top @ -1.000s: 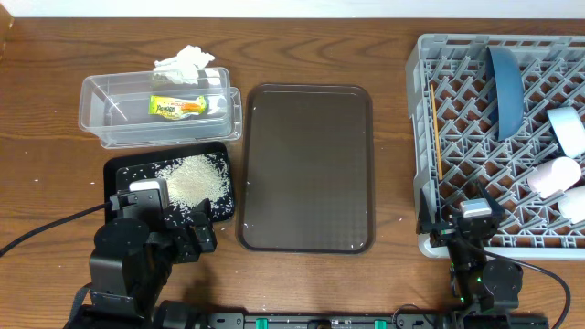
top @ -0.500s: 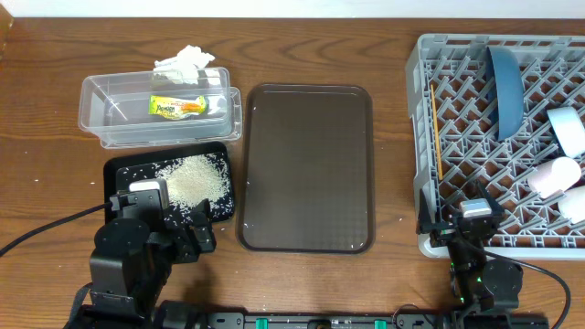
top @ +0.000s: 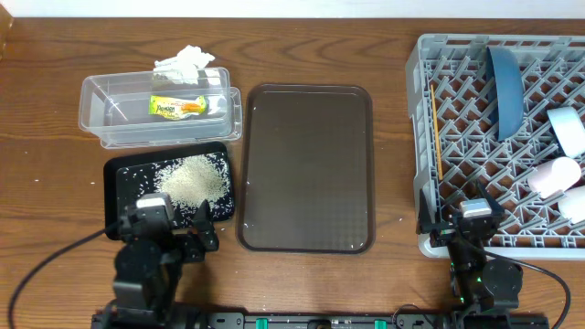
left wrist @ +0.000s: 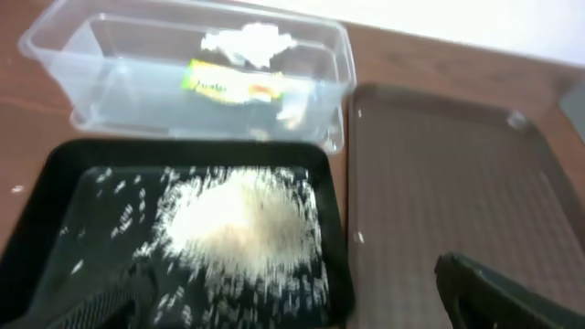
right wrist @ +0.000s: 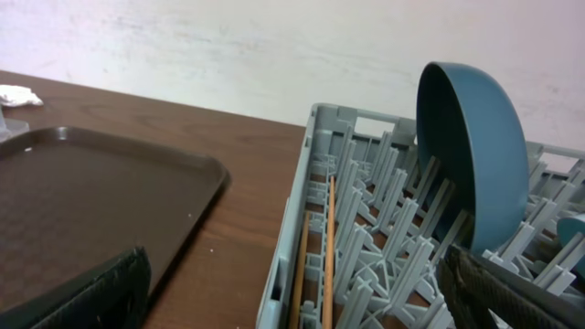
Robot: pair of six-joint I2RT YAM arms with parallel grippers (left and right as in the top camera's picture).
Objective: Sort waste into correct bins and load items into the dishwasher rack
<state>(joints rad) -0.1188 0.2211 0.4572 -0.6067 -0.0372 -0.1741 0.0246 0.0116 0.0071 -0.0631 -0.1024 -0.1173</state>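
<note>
The rice heap (top: pixel 194 177) lies in the black tray (top: pixel 111 174). The snack wrapper (top: pixel 178 106) lies in the clear tub (top: pixel 99 111). The tissue (top: pixel 187 62) sits at the tub's far edge. The grey rack (top: pixel 416 137) holds the blue plate (top: pixel 507 87), bowl (top: pixel 569 128), pink cup (top: pixel 556 175), white cup (top: pixel 576 203) and chopsticks (top: pixel 437 137). My left gripper (top: pixel 174 230) is open and empty over the tray's near edge, with the rice (left wrist: pixel 242 219) just ahead. My right gripper (top: pixel 462 217) is open and empty at the rack's near-left corner, chopsticks (right wrist: pixel 327 256) between its fingers' line.
A large dark brown serving tray (top: pixel 306 169) lies between the bins and the rack. A few loose rice grains dot the table left of the black tray. The rack fills the right side of the table.
My left arm has shifted a little to the right and toward the near edge; its wrist view is blurred. The right arm has not moved.
</note>
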